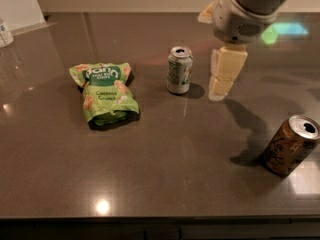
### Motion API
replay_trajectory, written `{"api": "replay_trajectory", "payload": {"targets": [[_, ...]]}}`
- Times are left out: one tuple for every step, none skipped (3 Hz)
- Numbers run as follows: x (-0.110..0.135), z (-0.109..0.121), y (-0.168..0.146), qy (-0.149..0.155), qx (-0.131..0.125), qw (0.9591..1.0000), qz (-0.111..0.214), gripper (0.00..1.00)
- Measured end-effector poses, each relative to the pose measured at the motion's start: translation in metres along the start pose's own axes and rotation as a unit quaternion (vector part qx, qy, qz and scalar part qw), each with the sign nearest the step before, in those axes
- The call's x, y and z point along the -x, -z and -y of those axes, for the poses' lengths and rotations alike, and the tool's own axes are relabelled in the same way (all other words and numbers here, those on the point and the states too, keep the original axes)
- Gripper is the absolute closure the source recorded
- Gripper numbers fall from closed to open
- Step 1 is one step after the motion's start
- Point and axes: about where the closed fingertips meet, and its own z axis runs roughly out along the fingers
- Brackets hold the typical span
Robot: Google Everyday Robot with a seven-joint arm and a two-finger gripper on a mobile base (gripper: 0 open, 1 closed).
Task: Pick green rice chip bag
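Note:
The green rice chip bag (104, 93) lies flat on the dark countertop (165, 174) at the left of centre, with its dark green band and white lettering facing up. My gripper (219, 89) hangs from the arm's grey wrist at the upper right. It is above the counter just to the right of a silver-green soda can (179, 70). It is well to the right of the bag and touches nothing. Nothing is held in it.
The silver-green can stands upright between the bag and the gripper. A brown soda can (290, 145) stands at the right, near the front. A white container (5, 33) sits at the far left edge. The counter's front edge runs along the bottom.

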Motion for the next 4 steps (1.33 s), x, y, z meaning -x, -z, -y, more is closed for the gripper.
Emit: {"api": "replay_trajectory", "payload": {"targets": [[0.031,0.026,-0.020,0.069,-0.003,0.9974,0.023,0.00],[0.060,0.041,-0.042,0.142,0.002,0.9884,0.053,0.00],[0.085,0.046,-0.071,0.228,0.019,0.9706,0.075,0.00],[0.105,0.037,-0.094,0.300,0.042,0.9485,0.093,0.00]]}}
